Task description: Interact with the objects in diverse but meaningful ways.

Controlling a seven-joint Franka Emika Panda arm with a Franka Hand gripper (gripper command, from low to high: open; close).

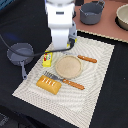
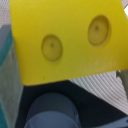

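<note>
In the wrist view a yellow cheese wedge [image 2: 65, 37] with two round holes fills most of the picture, very close to the camera and above the table. My gripper [image 1: 59, 48] hangs over the mat's edge on the exterior view's left; a yellow strip of the cheese [image 1: 56, 50] shows at its tips, so it seems shut on the wedge. The fingers are hidden. A yellow box with a red label [image 1: 47, 60] stands just below the gripper. A golden-brown bread loaf [image 1: 49, 84] lies on the mat. The milk carton shows only at the wrist view's left edge.
A grey pan [image 1: 20, 54] sits beside the mat at the exterior view's left and shows under the cheese in the wrist view [image 2: 50, 111]. A tan plate [image 1: 68, 66], an orange-handled fork [image 1: 70, 82] and knife [image 1: 87, 59] lie on the striped mat [image 1: 95, 87]. A grey pot [image 1: 91, 12] stands behind.
</note>
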